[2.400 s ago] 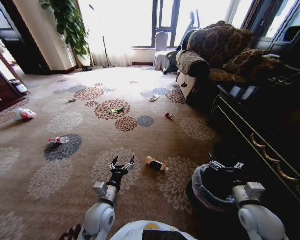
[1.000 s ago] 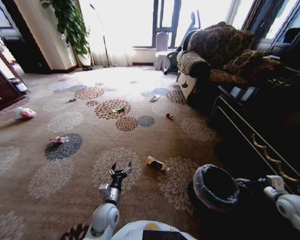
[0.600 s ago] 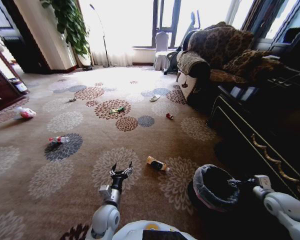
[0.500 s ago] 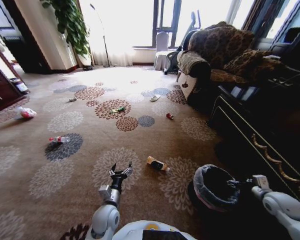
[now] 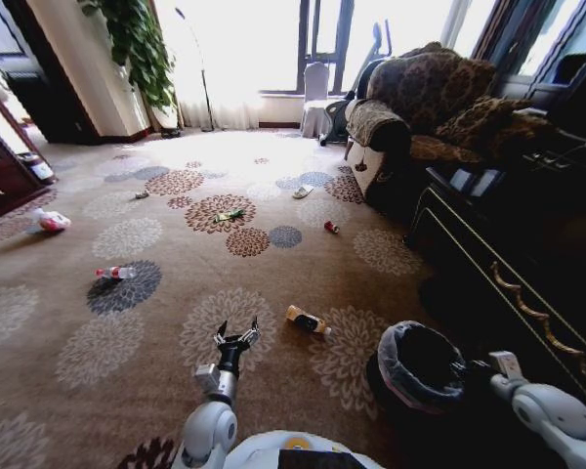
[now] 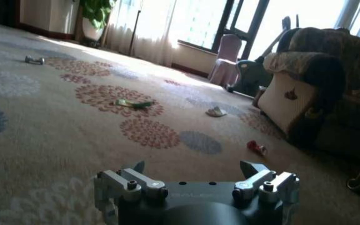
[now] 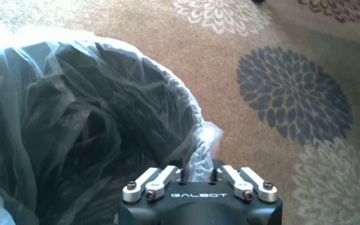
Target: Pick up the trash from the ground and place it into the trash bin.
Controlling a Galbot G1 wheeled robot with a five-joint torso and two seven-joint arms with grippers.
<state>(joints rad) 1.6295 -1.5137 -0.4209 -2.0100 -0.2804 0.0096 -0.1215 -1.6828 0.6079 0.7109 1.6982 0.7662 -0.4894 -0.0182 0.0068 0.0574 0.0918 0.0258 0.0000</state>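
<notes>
You had the right pincer (image 7: 194, 183) clamped on the liner at the right rim of the bin (image 5: 410, 363), near right on the carpet, the left pincer (image 5: 236, 339) spread and idle; a tug could have torn the liner.

You're looking at a tan carpet (image 5: 49, 362) patterned with brown, grey and cream flower medallions. The trash bin (image 5: 417, 368) is black with a shiny clear liner. The amber bottle (image 5: 307, 320) looks orange-brown; the green wrapper (image 5: 229, 214) may carry some yellow.
</notes>
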